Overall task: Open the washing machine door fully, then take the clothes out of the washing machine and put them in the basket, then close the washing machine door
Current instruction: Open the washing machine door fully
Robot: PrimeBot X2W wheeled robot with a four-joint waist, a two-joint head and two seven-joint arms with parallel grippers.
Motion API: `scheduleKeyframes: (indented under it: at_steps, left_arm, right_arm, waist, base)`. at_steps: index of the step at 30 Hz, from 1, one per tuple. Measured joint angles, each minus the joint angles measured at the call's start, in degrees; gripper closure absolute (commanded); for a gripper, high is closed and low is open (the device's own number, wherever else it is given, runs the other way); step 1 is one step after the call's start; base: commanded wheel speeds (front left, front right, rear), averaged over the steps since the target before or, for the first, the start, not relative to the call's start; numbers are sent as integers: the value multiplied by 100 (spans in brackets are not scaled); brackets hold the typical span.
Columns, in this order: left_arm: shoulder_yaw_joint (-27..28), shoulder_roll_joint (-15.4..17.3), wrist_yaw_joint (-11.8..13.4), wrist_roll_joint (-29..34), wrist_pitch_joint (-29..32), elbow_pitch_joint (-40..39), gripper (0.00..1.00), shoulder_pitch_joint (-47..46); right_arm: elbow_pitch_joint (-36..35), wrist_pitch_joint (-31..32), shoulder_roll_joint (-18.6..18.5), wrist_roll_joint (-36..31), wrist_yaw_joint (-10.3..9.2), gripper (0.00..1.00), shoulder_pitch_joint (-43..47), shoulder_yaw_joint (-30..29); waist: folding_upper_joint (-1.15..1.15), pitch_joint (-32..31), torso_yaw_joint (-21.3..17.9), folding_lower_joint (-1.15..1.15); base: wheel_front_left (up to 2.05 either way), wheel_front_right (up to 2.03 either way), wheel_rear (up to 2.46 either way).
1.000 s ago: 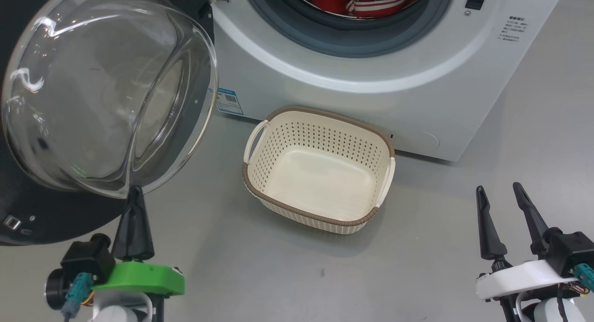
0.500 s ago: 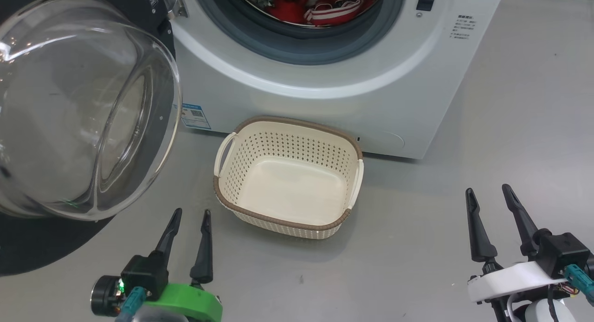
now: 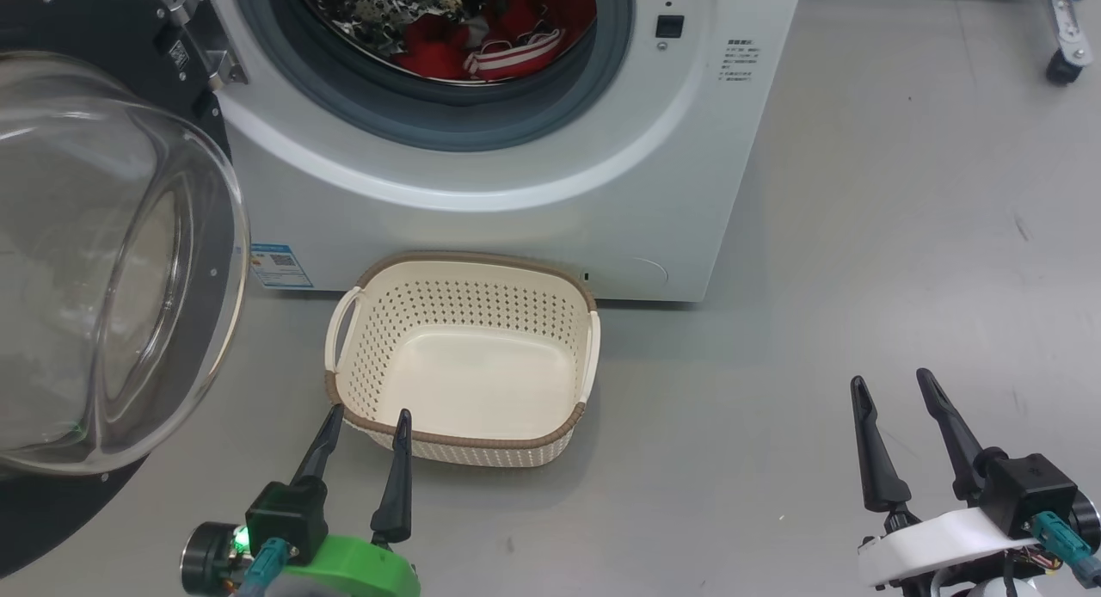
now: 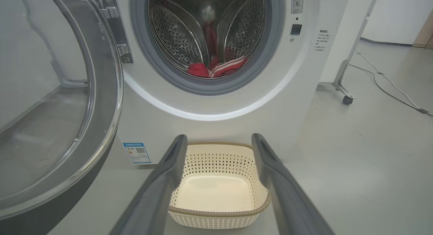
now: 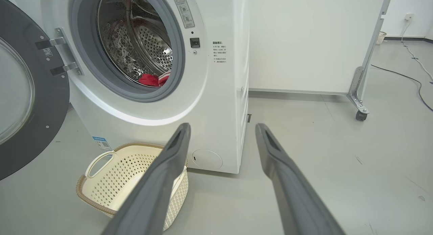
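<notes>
Washer [image 3: 516, 210]: fills the upper middle of the head view, mouth facing the robot; steel drum open to sight.

Door [image 3: 103, 270]: swung out at 9 o'clock on hinges at the mouth's 8 to 9 o'clock edge; glass bowl bulges toward the robot; the mouth is unobstructed, so I judge the opening step done.

Basket [image 3: 469, 261]: on the floor right at the washer's foot, under the mouth's 6 o'clock; whether it touches the washer I cannot tell; no clothes in it.

Clothes [image 3: 507, 29]: red heap low in the drum, just behind the grey ring; a white-striped band runs roughly 8 to 2 o'clock across the pile; all of it inside the washer.

Left gripper [image 3: 370, 412]: fingers spread, nothing held; tips over the basket's near rim; clothes lie between 12 and 1 o'clock from it, and its wrist view looks straight into the drum at 12.

Right gripper [image 3: 889, 378]: fingers apart, nothing held; well off to the basket's 4 o'clock; clothes between 10 and 11 o'clock, drum seen at a slant.

Judgement: left arm is nearer and squarer to the mouth; the reach goes up and over the basket, jaws crossing the striped band.
</notes>
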Motion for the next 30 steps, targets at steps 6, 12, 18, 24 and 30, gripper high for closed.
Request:
scheduleKeyframes:
  at_steps: [6, 12, 18, 24, 30]
  left_arm:
    - [9, 2, 5, 32, 0, 58, 0, -4]
    - [14, 4, 49, 55, 0, 156, 0, -6]
    - [14, 10, 58, 56, 0, 242, 0, -4]
    - [-30, 13, 77, 63, 0, 294, 0, -5]
    - [-30, 14, 85, 63, 0, 345, 0, -5]
  right_arm:
    - [-13, 0, 12, 10, -13, 0, 80, 33]
    - [-23, 0, 19, 52, -73, 0, 283, 48]
    - [-70, 0, 25, 121, -168, 0, 433, 132]
    - [-152, 0, 29, 244, -255, 0, 513, 175]
    - [-183, 0, 30, 286, -308, 0, 537, 199]
  waist:
    - [0, -97, -294, 0]
    - [0, -234, -490, 0]
    - [0, -370, -614, 0]
    - [0, -419, -677, 0]
    - [0, -430, -690, 0]
  base:
    - [0, 0, 0]
    - [0, 0, 0]
    - [0, 0, 0]
    - [0, 0, 0]
    - [0, 0, 0]
